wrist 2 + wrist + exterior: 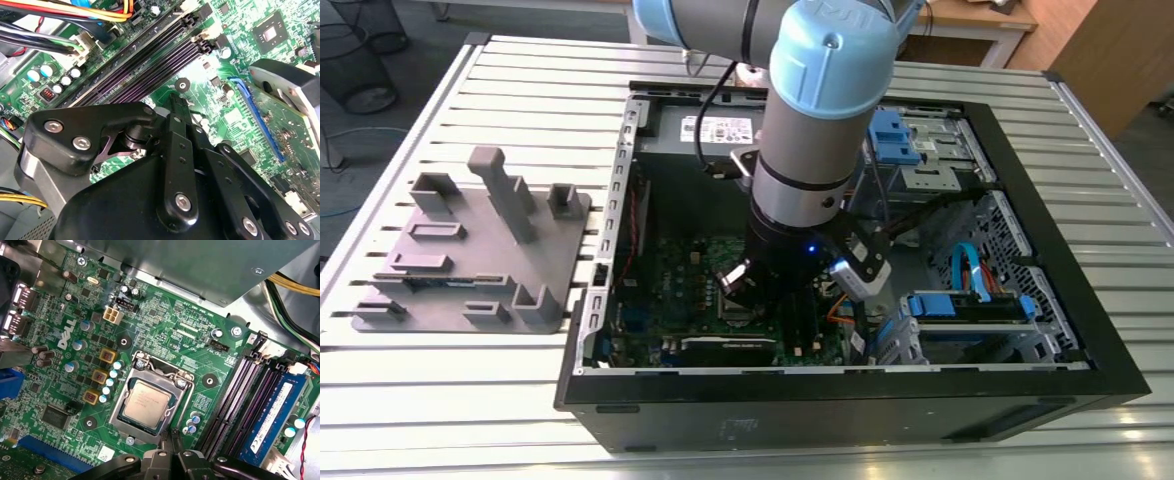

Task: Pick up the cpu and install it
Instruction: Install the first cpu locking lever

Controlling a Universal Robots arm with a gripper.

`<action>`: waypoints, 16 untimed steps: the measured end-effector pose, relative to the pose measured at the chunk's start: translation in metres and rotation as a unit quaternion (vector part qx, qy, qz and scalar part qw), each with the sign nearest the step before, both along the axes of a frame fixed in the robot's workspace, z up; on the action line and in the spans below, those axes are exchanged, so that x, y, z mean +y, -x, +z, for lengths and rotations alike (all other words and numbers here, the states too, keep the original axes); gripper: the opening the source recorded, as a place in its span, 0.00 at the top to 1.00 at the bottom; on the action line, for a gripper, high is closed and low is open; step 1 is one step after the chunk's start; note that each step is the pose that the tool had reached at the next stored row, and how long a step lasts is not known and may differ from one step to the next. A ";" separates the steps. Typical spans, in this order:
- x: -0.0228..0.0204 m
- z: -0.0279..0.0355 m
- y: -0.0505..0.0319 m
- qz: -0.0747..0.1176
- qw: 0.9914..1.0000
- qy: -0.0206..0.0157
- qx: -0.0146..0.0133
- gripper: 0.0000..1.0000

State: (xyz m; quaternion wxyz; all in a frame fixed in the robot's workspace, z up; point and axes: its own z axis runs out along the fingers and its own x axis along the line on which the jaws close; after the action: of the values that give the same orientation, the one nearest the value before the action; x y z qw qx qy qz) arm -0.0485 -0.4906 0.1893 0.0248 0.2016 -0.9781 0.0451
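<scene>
One cpu (145, 402) in socket (172, 372), beside hand (172, 437)

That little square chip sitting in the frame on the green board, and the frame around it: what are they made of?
The cpu looks topped with dull, pale brushed metal, matte with a soft sheen. The socket frame around it looks like brighter bare steel, shiny at the edges. The motherboard seems lacquered green laminate.

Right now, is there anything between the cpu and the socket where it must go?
Nothing visible: in the first wrist view the cpu already lies flat inside the socket frame on the motherboard, with the gripper just beside that frame's edge.
</scene>
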 end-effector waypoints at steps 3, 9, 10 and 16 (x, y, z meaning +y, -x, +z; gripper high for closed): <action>0.0000 -0.0001 -0.0005 0.000 1.000 0.000 0.000 0.89; 0.0000 -0.0002 -0.0016 0.000 1.000 -0.001 0.000 0.89; 0.0001 -0.0003 -0.0018 0.000 1.000 -0.001 0.000 0.89; 0.0000 -0.0001 -0.0018 0.000 1.000 -0.001 0.000 0.89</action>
State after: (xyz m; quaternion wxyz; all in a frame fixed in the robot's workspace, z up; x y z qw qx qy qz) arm -0.0467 -0.4906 0.1892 0.0246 0.2016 -0.9782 0.0441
